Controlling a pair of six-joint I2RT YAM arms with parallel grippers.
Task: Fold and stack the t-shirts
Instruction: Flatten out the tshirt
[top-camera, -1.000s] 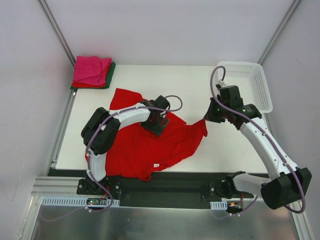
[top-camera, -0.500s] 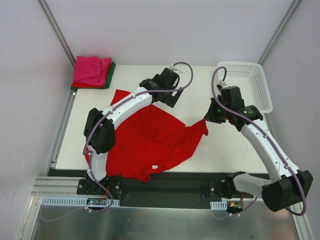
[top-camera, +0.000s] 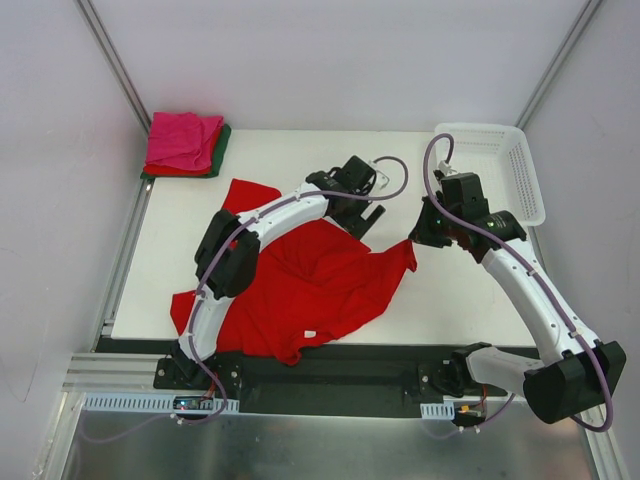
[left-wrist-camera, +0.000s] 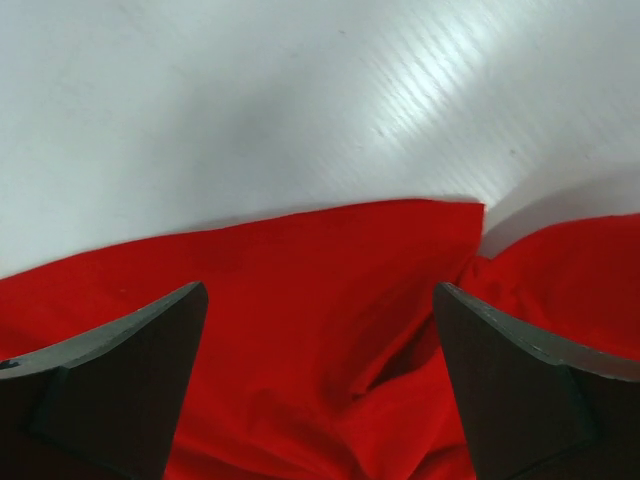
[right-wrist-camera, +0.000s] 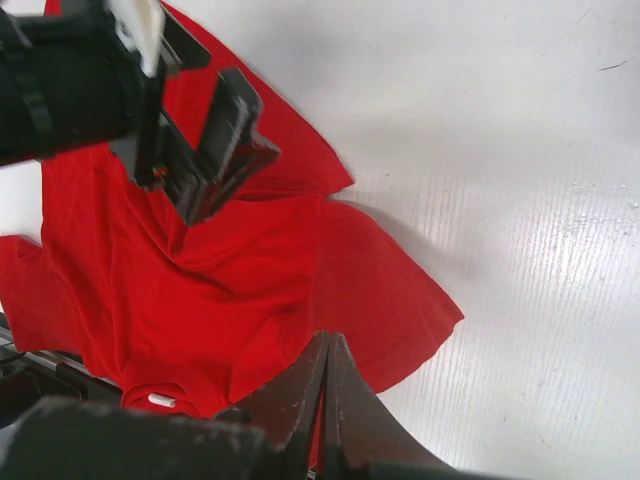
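Observation:
A large bright red t-shirt (top-camera: 300, 290) lies crumpled on the white table (top-camera: 270, 160). My left gripper (top-camera: 366, 218) is open and hovers over the shirt's far right edge; in the left wrist view its jaws (left-wrist-camera: 320, 380) stand wide apart with red cloth (left-wrist-camera: 330, 290) below them. My right gripper (top-camera: 415, 240) is shut on the shirt's right corner; the right wrist view shows the closed jaws (right-wrist-camera: 328, 340) with a sliver of red cloth (right-wrist-camera: 200, 300) between them. A folded stack (top-camera: 183, 143) of magenta, red and dark green shirts sits at the back left corner.
A white plastic lattice basket (top-camera: 525, 165) stands at the back right. Metal frame posts rise at both back corners. The left gripper's body (right-wrist-camera: 200, 170) shows in the right wrist view, over the shirt.
My left gripper left the shirt's middle, swung to the back of the table, then came down to the right over the shirt's far edge. The right gripper held still.

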